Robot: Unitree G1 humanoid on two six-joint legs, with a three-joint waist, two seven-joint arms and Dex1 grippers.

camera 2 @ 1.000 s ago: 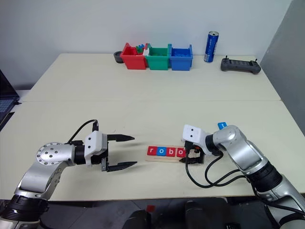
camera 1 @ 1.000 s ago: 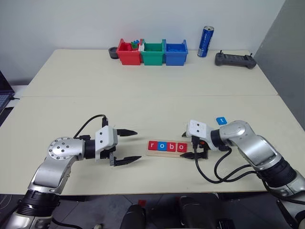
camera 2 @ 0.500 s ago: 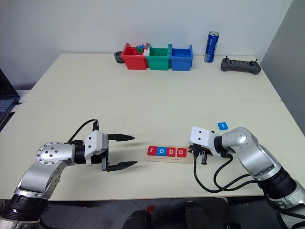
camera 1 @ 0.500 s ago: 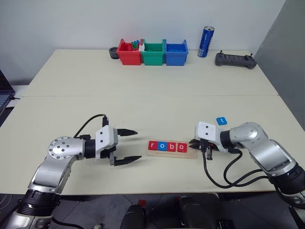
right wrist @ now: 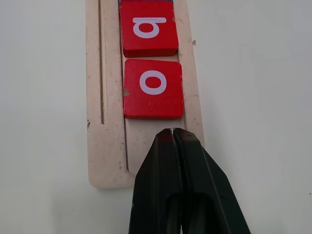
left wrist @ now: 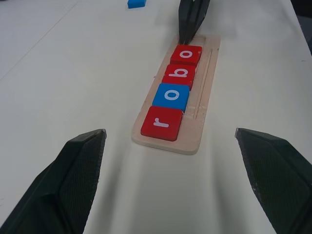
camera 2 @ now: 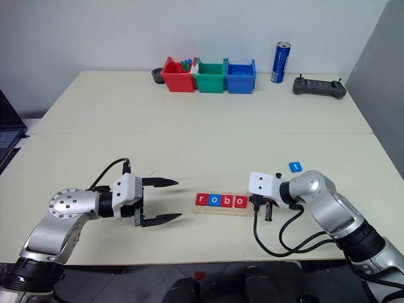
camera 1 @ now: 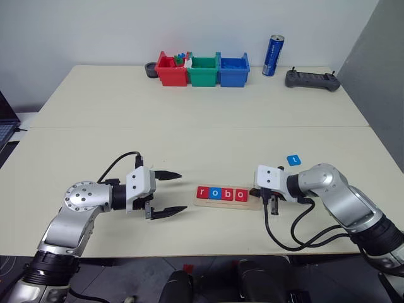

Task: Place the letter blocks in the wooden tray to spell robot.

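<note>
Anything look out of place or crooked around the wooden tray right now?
Only the blue t block is out of place: it lies loose on the table, beyond the right gripper. The long pale wooden tray holds r, o, b, o in a straight row, its last slot empty.

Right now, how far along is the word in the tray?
Done: four tiles, r, o, b, o, sit in the wooden tray. In hand: nothing; the right pincer is shut and empty over the tray's free end slot, and the left pincer is open beside the tray. Left: the blue t tile lies on the table beyond the right arm, to be placed last.
</note>
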